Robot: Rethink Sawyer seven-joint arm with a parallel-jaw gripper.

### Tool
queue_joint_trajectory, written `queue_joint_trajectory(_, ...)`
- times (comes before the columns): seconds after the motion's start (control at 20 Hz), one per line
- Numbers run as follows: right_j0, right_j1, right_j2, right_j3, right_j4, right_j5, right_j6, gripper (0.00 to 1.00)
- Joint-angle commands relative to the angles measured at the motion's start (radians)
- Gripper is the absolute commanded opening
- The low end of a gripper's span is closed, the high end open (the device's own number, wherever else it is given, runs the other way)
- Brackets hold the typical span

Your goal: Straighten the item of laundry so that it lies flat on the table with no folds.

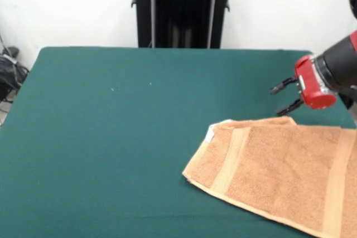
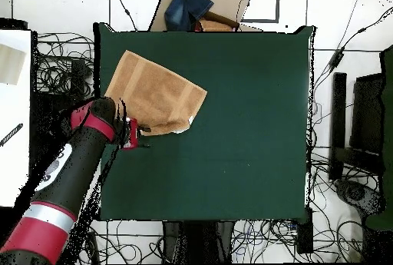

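Note:
The item of laundry (image 1: 279,171) is an orange-tan towel with two paler bands, lying at the right side of the green table (image 1: 111,137) and running off the picture's right and bottom edges. A white tag (image 1: 210,134) shows at its left corner. Its far edge looks doubled over near that corner. My gripper (image 1: 285,97) hovers just beyond this far edge, open and empty, pointing left. From overhead, the towel (image 2: 153,89) sits in the table's (image 2: 246,124) upper left corner, with the gripper (image 2: 143,136) at its lower edge.
The arm (image 2: 69,177) reaches in over the table's left edge in the overhead view. Cables lie on the floor all around the table. A cardboard box with blue cloth (image 2: 196,4) stands past the top edge, and a white surface (image 2: 15,108) is at far left.

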Motion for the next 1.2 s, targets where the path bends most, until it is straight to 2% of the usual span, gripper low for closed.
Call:
queue_joint_trajectory(0.05, -0.008, 0.061, 0.039, -0.022, 0.063, 0.042, 0.259, 1.0)
queue_joint_trajectory(0.7, 0.001, 0.036, 0.039, 0.0, 0.075, 0.053, 0.24, 1.0)
queue_joint_trajectory(1.2, -0.02, 0.117, 0.017, -0.121, 0.101, 0.109, 0.277, 1.0)
